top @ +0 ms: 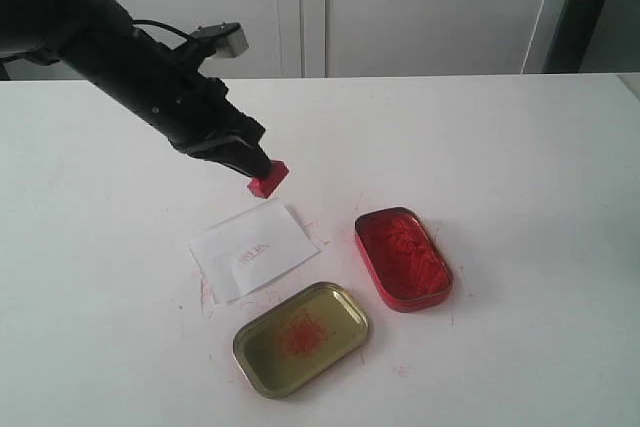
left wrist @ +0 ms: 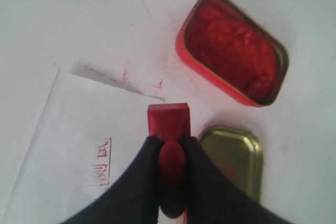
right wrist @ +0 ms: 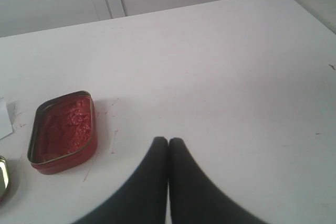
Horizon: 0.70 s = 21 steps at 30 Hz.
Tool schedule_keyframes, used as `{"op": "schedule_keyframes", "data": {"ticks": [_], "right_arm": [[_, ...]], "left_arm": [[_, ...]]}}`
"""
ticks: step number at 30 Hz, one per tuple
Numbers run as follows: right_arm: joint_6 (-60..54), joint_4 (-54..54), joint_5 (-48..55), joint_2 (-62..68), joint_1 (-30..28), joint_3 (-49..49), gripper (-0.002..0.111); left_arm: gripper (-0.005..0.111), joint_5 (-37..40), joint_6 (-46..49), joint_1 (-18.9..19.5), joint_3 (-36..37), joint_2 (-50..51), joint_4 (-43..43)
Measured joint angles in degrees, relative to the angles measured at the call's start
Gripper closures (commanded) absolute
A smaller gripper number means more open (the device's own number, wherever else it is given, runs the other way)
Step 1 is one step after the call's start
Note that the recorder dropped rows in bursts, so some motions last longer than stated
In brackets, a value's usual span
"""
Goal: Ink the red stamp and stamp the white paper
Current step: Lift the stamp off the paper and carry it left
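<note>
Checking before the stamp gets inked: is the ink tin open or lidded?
Open. The ink tin shows bare red ink, and the gold lid lies apart from it, inside up and smeared with red.

Bright, even light washes out the white tabletop [top: 520, 197]; shadows are faint, close-up views slightly soft.

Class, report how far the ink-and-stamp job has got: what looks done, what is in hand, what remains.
Done: the white paper bears a red imprint, so stamping looks finished. In hand: the left claw grips the red stamp, raised near the paper. Left: probably setting the stamp down.
</note>
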Motion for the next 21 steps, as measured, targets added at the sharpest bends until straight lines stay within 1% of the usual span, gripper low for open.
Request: {"op": "schedule_keyframes", "data": {"ticks": [3, 7, 11, 16, 18, 21], "right_arm": [[0.0, 0.0, 0.0, 0.0, 0.0, 0.0, 0.108], [0.0, 0.0, 0.0, 0.0, 0.0, 0.0, 0.108], [0.0, 0.0, 0.0, 0.0, 0.0, 0.0, 0.108], [0.0, 0.0, 0.0, 0.0, 0.0, 0.0, 0.108], [0.0, 0.0, 0.0, 0.0, 0.0, 0.0, 0.108], [0.0, 0.0, 0.0, 0.0, 0.0, 0.0, 0.108]], "left_arm": [[0.107, 1.9, 3.1, 2.5, 0.0, 0.0, -5.7], [0.107, 4.4, 4.4, 5.5, 0.2, 0.0, -10.9], [0.107, 4.7, 4.6, 7.2, 2.3, -0.1, -15.0], [0.107, 4.1, 7.1, 7.7, 7.4, -0.1, -18.4], [0.107, 4.1, 9.8, 8.2, 10.0, -0.1, -22.4], [0.107, 5.0, 14.9, 10.5, 13.7, -0.1, -30.3]]}}
